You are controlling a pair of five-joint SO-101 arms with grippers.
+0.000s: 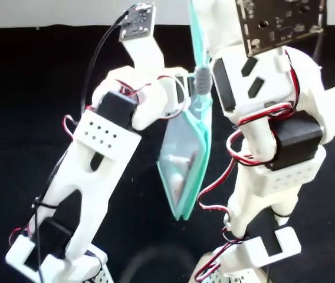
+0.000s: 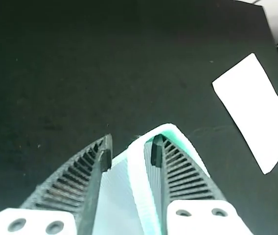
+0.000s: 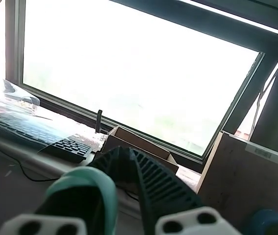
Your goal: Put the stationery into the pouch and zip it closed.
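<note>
Pouch [image 1: 185, 159] hangs upright above the middle of the bench [image 1: 38, 88]; our left hand [image 2: 130, 149] is open around its side, our right hand [image 3: 124, 159] holds its strap loop, we think to pull the zip.

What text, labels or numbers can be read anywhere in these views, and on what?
Nothing reads legibly.
Label on the brown board: print too blurred to read.
Circuit board and smaller circuit board: markings too small to read.
Keyboard: key legends too small to read.
White card and pouch: no print seen.
</note>
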